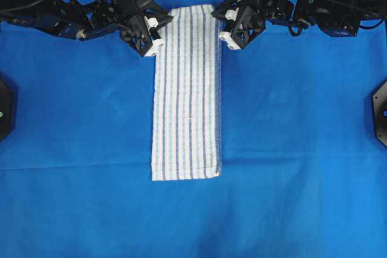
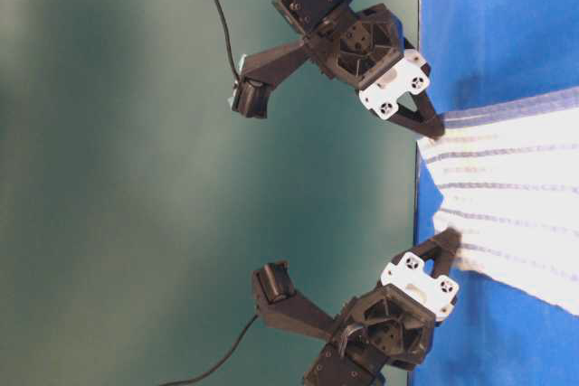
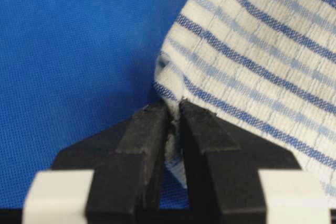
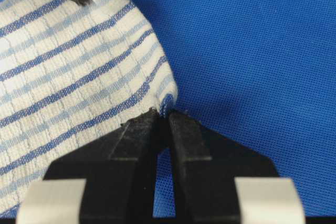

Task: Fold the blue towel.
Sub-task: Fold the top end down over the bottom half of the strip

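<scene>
Blue-striped white towel (image 1: 186, 98) lies as a long folded strip on the blue table cover (image 1: 78, 119), running 6 to 12 o'clock. Far end: left gripper (image 1: 156, 35) pinches the 11 o'clock corner, right gripper (image 1: 225, 26) pinches the 1 o'clock corner, both jaws clamped on cloth.

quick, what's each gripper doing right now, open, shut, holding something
Left gripper: shut on a corner of the white blue-striped woven towel.
Right gripper: shut on the towel's other top corner.

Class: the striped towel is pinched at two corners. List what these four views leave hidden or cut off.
- Blue-striped white towel: underside hidden, all views.
- Its lower end: cut off by the table-level frame's right edge.
- Left pincer, right pincer: wrist views crop everything behind the fingers.
</scene>
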### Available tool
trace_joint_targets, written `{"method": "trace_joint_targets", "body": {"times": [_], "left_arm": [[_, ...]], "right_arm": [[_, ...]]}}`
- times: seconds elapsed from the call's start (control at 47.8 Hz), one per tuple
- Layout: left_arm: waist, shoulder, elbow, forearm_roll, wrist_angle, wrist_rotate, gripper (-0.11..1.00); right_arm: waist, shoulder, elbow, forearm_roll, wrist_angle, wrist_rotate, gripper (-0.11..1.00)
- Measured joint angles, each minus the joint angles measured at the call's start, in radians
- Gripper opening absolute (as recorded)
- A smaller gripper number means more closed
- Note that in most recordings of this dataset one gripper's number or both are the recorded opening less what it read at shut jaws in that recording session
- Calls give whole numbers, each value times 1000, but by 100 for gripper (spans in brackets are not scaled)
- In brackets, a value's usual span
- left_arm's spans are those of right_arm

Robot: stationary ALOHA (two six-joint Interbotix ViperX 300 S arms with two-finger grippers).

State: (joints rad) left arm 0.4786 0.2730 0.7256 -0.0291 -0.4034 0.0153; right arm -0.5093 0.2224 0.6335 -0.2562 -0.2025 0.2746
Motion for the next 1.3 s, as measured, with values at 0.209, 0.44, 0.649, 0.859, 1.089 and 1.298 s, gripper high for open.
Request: {"method": "trace_joint_targets", "body": {"times": [0.209,0.44,0.649,0.859,1.089,1.298], "left_arm": [[-6,-44,25,0,2,0,5],[-66,-124,78,2,3,-5,5],[-173,-210,143,0,3,-14,5],[-336,-282,192,0,29,-29,5],[-497,-288,195,0,69,-66,5],[-595,-287,195,0,80,-81,5]], "right_arm": [[11,-17,14,0,0,5,7],[83,-104,66,0,0,11,7],[186,-192,126,2,2,15,7],[319,-242,181,14,3,17,7],[453,-245,195,44,18,23,7],[548,-245,195,69,28,21,7]]}}
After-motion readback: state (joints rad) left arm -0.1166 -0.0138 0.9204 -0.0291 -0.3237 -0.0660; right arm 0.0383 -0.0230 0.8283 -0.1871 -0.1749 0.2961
